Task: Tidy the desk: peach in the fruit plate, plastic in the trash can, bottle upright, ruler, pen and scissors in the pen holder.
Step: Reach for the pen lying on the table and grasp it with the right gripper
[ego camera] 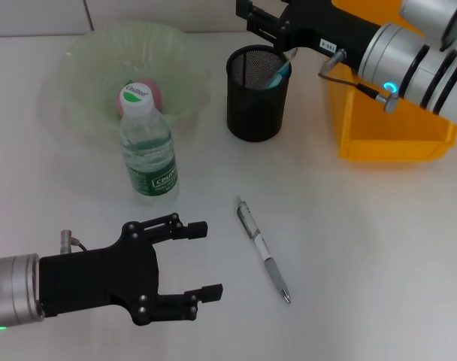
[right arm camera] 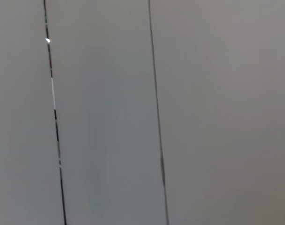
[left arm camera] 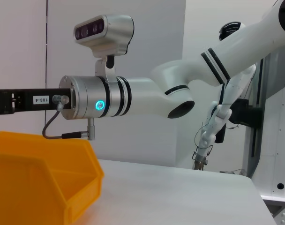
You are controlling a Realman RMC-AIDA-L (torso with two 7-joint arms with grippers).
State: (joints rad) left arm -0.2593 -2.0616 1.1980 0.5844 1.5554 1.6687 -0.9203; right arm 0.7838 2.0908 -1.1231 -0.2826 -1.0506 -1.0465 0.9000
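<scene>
- My right tool (ego camera: 267,30) sits at 12 o'clock above the black mesh pen holder (ego camera: 257,94); I cannot tell its grip state.
- My left tool (ego camera: 202,259), released, rests at 7 o'clock.
- The silver ballpoint pen (ego camera: 263,249) lies on the white counter (ego camera: 364,241), centre.

A white tabletop (ego camera: 364,241) is seen in the head view, spreading across nearly the whole picture. In the left wrist view its pale surface (left arm camera: 180,192) is shown running to a far edge. Behind it, a plain grey wall (left arm camera: 147,47) is seen. In the right wrist view only a flat grey panelled surface (right arm camera: 217,112) is shown, crossed by two thin dark seams (right arm camera: 156,112).
</scene>
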